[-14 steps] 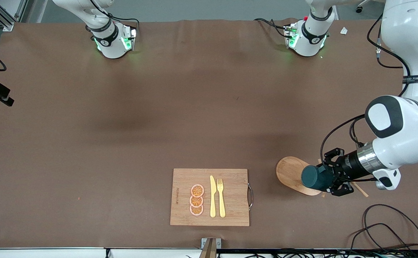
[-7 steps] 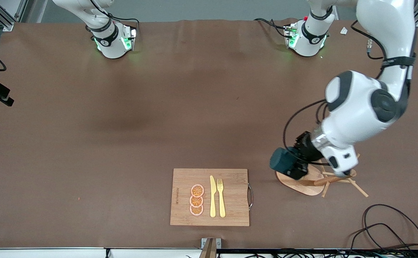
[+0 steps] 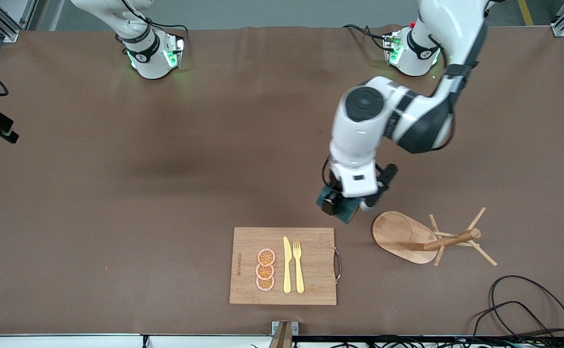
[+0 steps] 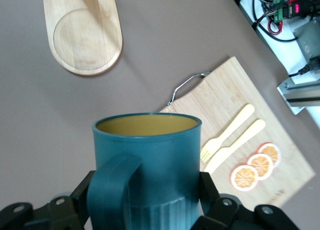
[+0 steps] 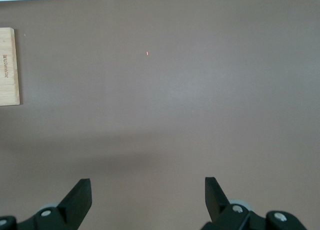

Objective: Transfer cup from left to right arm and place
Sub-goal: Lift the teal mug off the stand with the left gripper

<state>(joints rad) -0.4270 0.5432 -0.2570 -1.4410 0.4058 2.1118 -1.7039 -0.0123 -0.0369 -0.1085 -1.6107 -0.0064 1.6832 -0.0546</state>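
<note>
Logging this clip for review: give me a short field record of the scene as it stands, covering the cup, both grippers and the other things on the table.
cup: teal cup, held in the air, over bare table between the cutting board and the mug stand
left gripper: left gripper shut on the cup
right gripper: right gripper open, holds nothing, over bare table; arm waits
cutting board: cutting board carries three orange slices, knife, fork
mug stand: wooden mug stand, no cup on it

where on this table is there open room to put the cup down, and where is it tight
The widest bare stretch of table runs from the cutting board toward the right arm's end. More lies between the board and the arm bases. It is crowded at the board, with knife, fork and orange slices, and at the wooden rack. The left gripper holds the cup.
</note>
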